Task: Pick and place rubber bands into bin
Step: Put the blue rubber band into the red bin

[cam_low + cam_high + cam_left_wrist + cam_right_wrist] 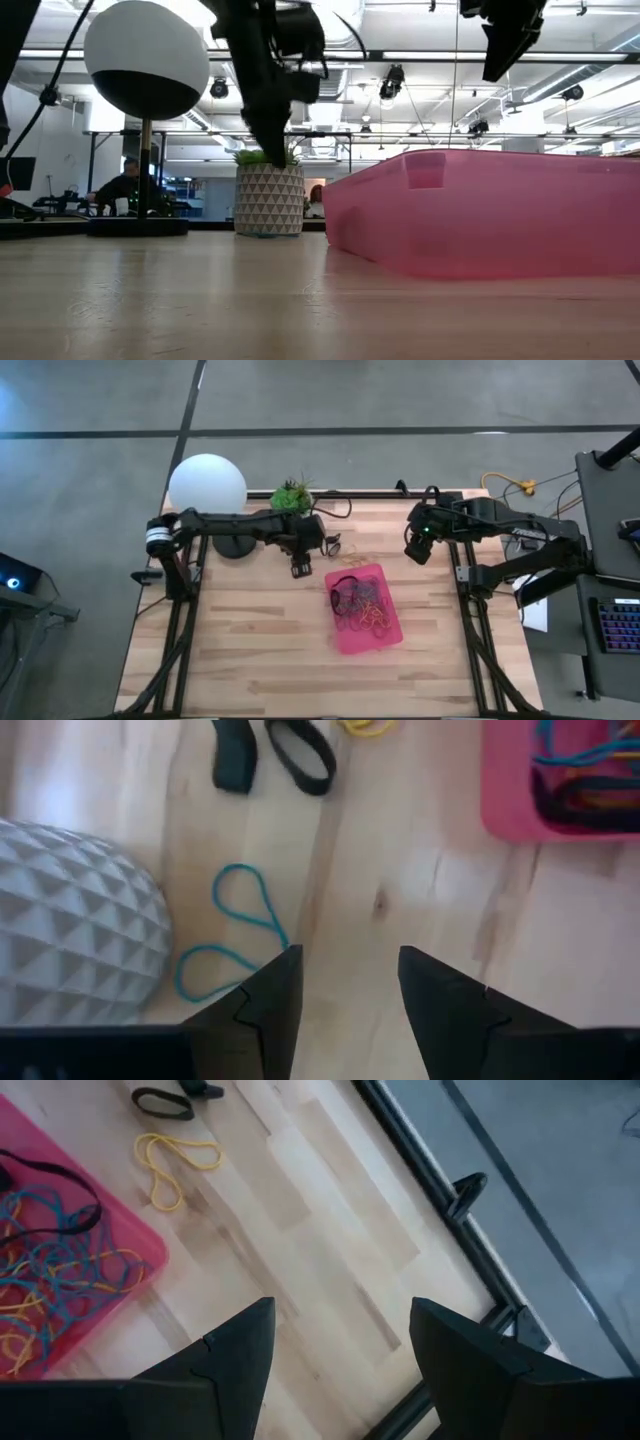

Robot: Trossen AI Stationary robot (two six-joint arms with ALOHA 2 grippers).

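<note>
My two arms are dark, nearly black, built of jointed tubular segments. My left arm (240, 525) wears a white band with dark stripes far back from its pincer. Behind my right pincer (418, 546) glows a small green light. Each pincer ends in two matte black, angular fingers (270, 1005).

A pale wooden table (250, 640) of jointed planks, its grain and a dark knot plain in the left wrist view, carries a translucent pink plastic bin (372, 635) with smooth, faintly glossy walls. The rubber bands (358, 603) inside — thin, matt elastic in blue, yellow and black — lie tangled. A blue band (232, 932) rests on bare wood beside the white plant pot (70, 920), its faceted surface matt. The left gripper (345, 995) and right gripper (340, 1345) show dark, matt fingers — hard-edged plastic or metal, which one cannot tell.
</note>
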